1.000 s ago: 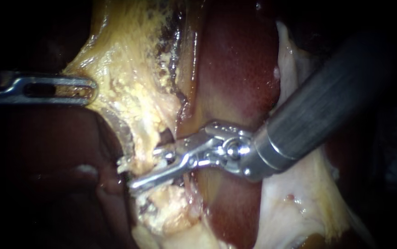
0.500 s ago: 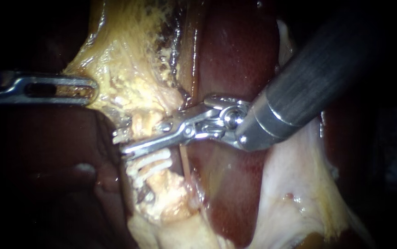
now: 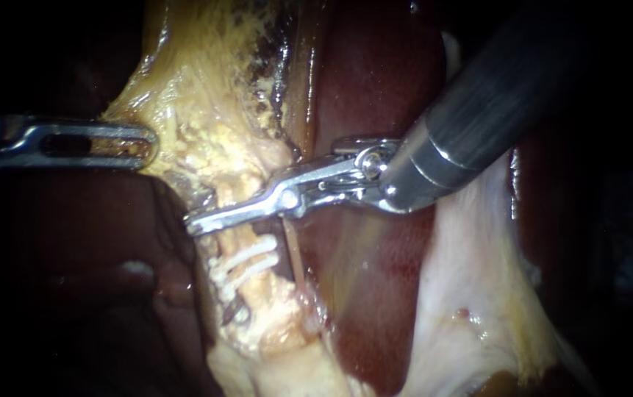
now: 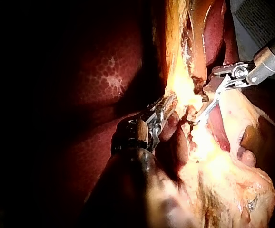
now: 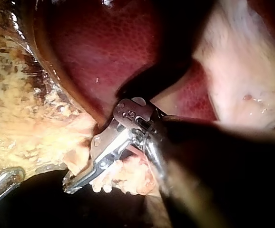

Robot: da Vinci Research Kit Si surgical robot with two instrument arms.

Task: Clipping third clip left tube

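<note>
My right instrument (image 3: 192,223) comes in from the upper right and lies across the left tube (image 3: 226,197), a yellowish strand; its jaws are shut on the tube. Just below them two white clips (image 3: 245,263) sit on the same tube. A thin tan tube (image 3: 292,254) runs to the right of it. My left instrument (image 3: 147,143) is shut on the edge of the yellow fatty tissue (image 3: 206,110) and holds it to the left. In the right wrist view the right instrument (image 5: 69,186) has its jaws close together against pale tissue. The left wrist view shows the left instrument (image 4: 168,102) gripping the yellow tissue.
Dark red liver (image 3: 375,95) lies behind and to the right of the tubes. A pale whitish membrane (image 3: 470,294) hangs under the right shaft. Dark liver (image 3: 73,294) fills the lower left. My left instrument (image 5: 4,183) shows beside the right jaws.
My right instrument has moved up the left tube from the level of the two clips, which now show below it, and its jaws have come together on the tube. The left instrument has stayed still.
</note>
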